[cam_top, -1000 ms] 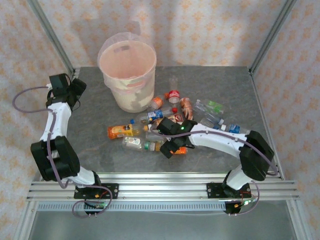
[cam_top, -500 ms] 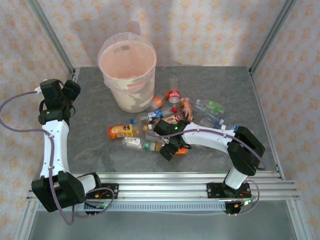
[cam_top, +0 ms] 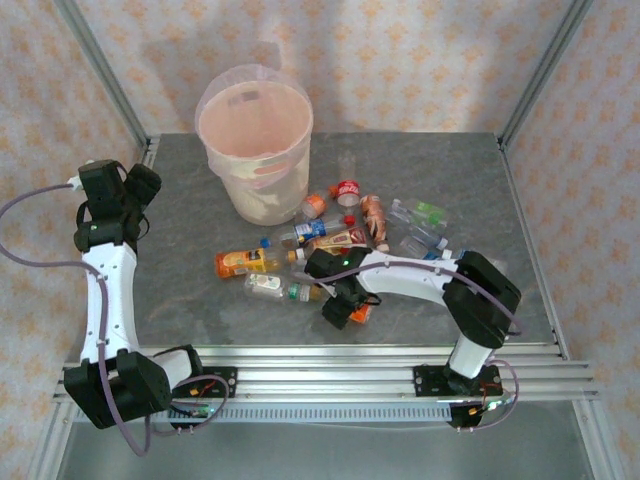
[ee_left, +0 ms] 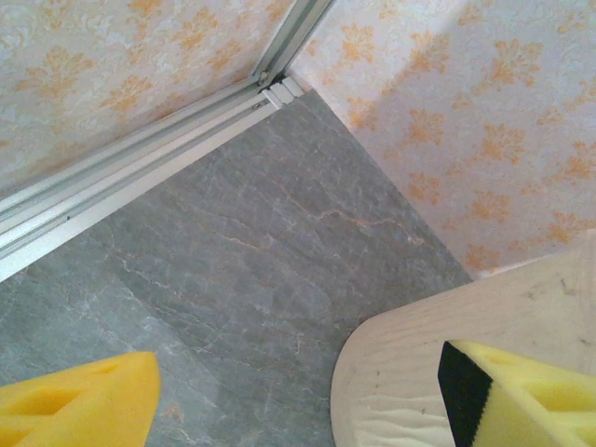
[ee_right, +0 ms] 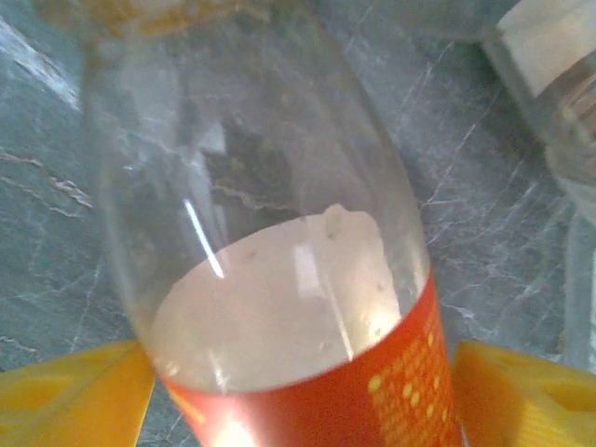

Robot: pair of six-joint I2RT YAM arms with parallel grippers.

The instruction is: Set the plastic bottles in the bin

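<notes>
The bin (cam_top: 262, 192), a large pale pink bucket, stands at the back left of the table. Several plastic bottles (cam_top: 300, 235) lie in a loose pile to its right and front. My right gripper (cam_top: 345, 308) is low at the pile's near edge. Its yellow pads (ee_right: 74, 391) press both sides of a clear bottle with an orange label (ee_right: 279, 279), which lies on the table (ee_right: 503, 186). My left gripper (cam_top: 110, 205) hangs open and holds nothing, left of the bin. In the left wrist view, the bin's cream wall (ee_left: 410, 372) sits beside its right pad (ee_left: 521, 400).
The metal frame's posts (cam_top: 100, 70) stand at the back corners, with a rail (ee_left: 140, 168) along the table's left edge. Patterned walls close in the back and sides. Bare grey table (cam_top: 190, 280) lies between the left arm and the pile.
The right gripper slid a little nearer and closed its pads onto the orange-labelled bottle. The left arm swung left, away from the bin, then held still.
</notes>
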